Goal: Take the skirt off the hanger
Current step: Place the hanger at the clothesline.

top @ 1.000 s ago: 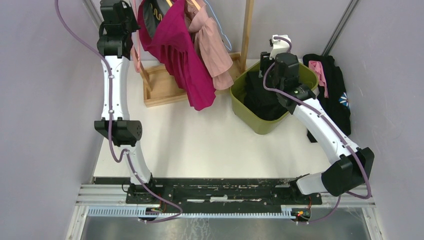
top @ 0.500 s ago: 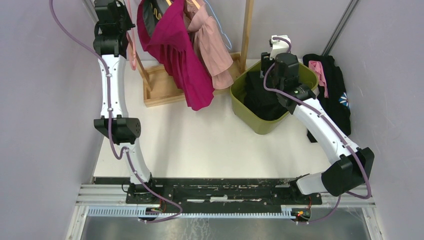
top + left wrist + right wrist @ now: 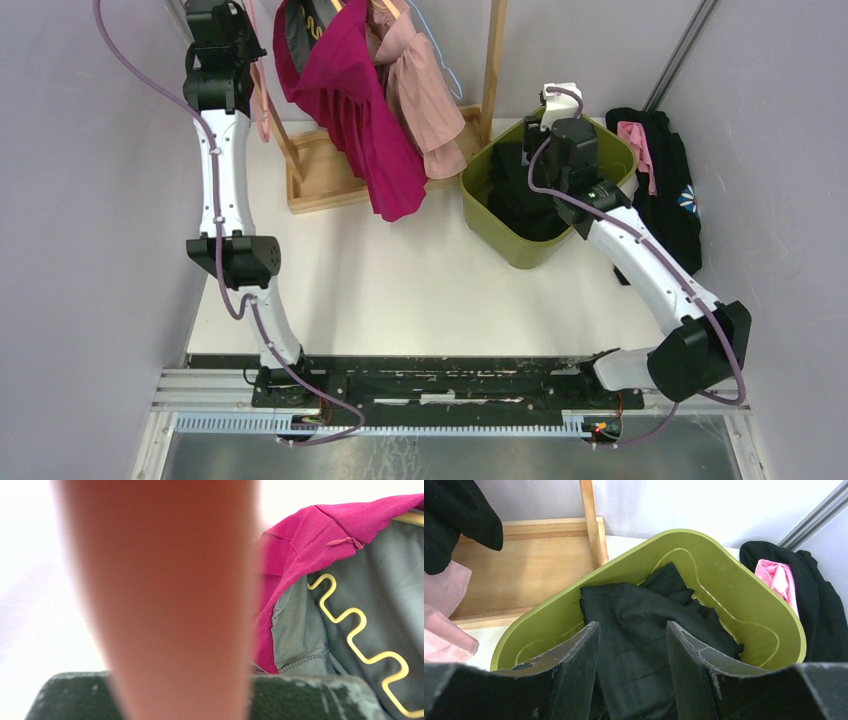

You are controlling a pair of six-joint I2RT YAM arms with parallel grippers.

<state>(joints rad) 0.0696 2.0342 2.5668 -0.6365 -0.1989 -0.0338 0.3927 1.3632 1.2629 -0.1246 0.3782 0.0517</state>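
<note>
Two pincers: left pincer (image 3: pixel 224 28) closed, far left beside the magenta skirt (image 3: pixel 350 100), possibly gripping something blurred. The right pincer (image 3: pixel 631 630) stands wide, empty, over the green bin (image 3: pixel 704 542).

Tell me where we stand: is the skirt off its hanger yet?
Done, apparently: a black garment, likely the skirt, lies in the green bin, and the right end effector hangs open above it, holding nothing. In hand: the left end effector is up by the rack, shut on what looks like a pink hanger, blurred close to its camera. Left, probably: setting that hanger aside.
</note>
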